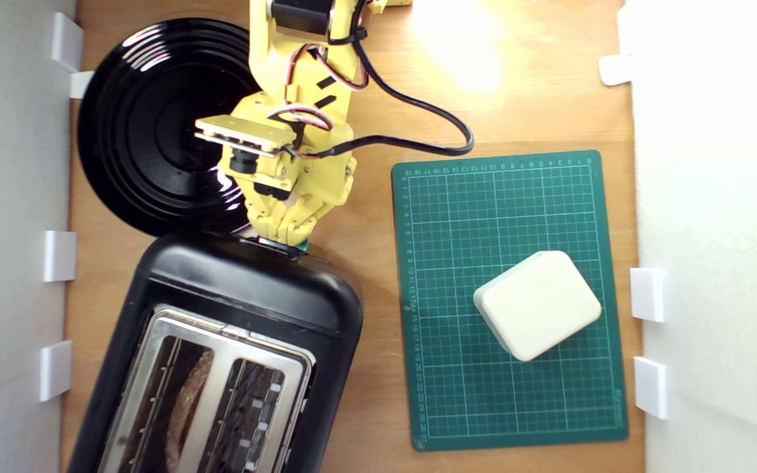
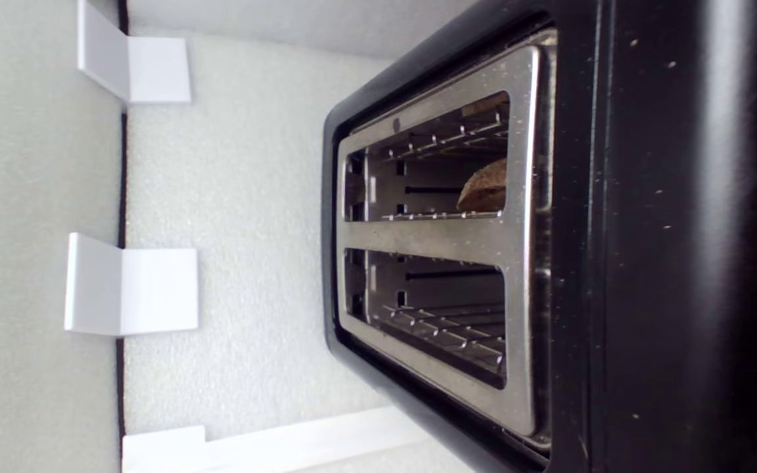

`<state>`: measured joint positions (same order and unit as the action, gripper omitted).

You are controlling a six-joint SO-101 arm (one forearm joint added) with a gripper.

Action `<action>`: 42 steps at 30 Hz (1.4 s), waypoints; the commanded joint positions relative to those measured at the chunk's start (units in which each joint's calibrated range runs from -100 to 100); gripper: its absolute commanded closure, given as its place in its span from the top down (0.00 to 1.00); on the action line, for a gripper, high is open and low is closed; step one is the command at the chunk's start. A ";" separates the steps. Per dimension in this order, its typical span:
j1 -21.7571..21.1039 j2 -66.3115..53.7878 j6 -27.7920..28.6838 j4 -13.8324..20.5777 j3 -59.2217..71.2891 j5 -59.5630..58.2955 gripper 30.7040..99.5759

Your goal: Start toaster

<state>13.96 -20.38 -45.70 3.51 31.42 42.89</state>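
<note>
The black toaster (image 1: 247, 295) stands at the lower part of the exterior view's left, its silver top plate (image 1: 221, 338) facing up. A brown bread slice (image 1: 188, 394) sits in one slot; the other slot is empty. At the toaster's far end a sliver of the teal lever knob (image 1: 303, 248) peeks out under my yellow gripper (image 1: 286, 235). The fingers look pressed together, with their tips right over the knob. The wrist view shows the toaster (image 2: 648, 263), both slots and the bread (image 2: 487, 187), but no fingers.
A round black plate (image 1: 148, 118) lies just behind the toaster, partly under my arm. A green cutting mat (image 1: 457, 263) with a cream box (image 1: 536, 305) on it lies at the exterior view's right. White walls with brackets (image 1: 60, 256) border both sides. A black cable (image 1: 418, 108) loops over the wood.
</note>
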 commanded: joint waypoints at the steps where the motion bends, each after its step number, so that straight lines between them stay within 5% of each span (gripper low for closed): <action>1: 1.91 -0.02 -0.46 0.89 3.70 -1.65 0.01; 14: 3.74 1.07 -1.29 0.89 16.97 -9.87 0.01; 42: 5.32 17.64 -0.72 0.89 19.15 -10.22 0.01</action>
<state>16.04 -11.80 -46.62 3.42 45.97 32.51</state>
